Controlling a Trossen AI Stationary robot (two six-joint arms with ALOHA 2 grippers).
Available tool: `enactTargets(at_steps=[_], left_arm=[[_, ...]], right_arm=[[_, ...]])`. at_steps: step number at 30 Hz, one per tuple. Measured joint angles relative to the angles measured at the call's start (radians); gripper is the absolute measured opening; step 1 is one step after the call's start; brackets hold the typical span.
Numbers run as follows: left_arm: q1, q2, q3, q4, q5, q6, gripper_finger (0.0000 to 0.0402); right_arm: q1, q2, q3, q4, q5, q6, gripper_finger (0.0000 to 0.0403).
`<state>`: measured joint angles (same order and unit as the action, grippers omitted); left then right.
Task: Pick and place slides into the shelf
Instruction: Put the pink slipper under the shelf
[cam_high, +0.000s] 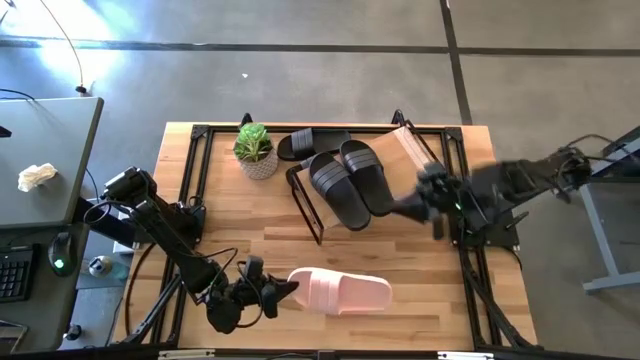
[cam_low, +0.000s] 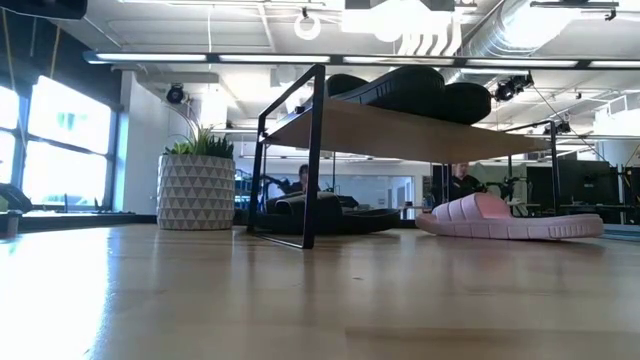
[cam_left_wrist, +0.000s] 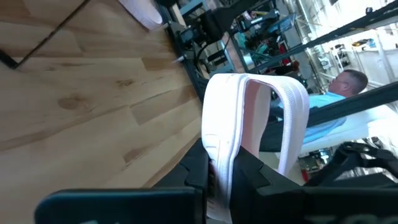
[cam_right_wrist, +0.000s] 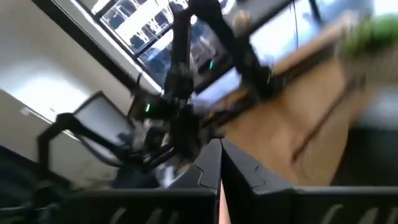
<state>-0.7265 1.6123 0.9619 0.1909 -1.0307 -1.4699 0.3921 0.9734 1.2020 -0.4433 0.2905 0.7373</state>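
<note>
Pale pink slide (cam_high: 340, 291) above the worktop (cam_high: 400, 250), left pincer (cam_high: 283, 292) pinching its toe edge | right pincer (cam_high: 437, 205) pressed together beside the shelf (cam_high: 410, 150) | we judge the thin grip could slip on lifting.

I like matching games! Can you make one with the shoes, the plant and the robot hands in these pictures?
Things:
1. pink slide
2. black slides
3. potted plant
4. right gripper

Places or states:
A. on top of the shelf
B. shut, holding nothing
C. gripped by the left gripper
D. beside the shelf, on the table

Pairs: 1-C, 2-A, 3-D, 4-B
</note>
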Motion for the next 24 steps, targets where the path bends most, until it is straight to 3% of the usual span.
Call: enactTargets(at_steps=[3, 5, 9, 11, 16, 24], left_arm=[[0.0, 0.0, 0.0, 0.0, -0.017, 0.004, 0.0018], [0.0, 0.0, 0.0, 0.0, -0.021, 0.004, 0.0019], [0.0, 0.0, 0.0, 0.001, -0.037, 0.004, 0.0018], [0.001, 0.0, 0.0, 0.001, -0.051, 0.002, 0.0018], [0.001, 0.0, 0.0, 0.003, -0.074, 0.0, 0.0019], [0.036, -0.002, 0.0, 0.006, -0.038, 0.003, 0.0019]], right_arm=[[0.161, -0.12, -0.209, 0.042, 0.155, 0.211, 0.0], [0.277, -0.184, -0.355, 0.167, 0.249, 0.336, 0.0001], [0.437, -0.224, -0.585, 0.497, 0.294, 0.471, 0.0014], [0.494, -0.213, -0.66, 0.578, 0.297, 0.543, 0.0027], [0.542, -0.181, -0.738, 0.594, 0.34, 0.677, 0.0076], [0.503, -0.097, -0.746, 0.605, 0.306, 0.717, 0.0165]])
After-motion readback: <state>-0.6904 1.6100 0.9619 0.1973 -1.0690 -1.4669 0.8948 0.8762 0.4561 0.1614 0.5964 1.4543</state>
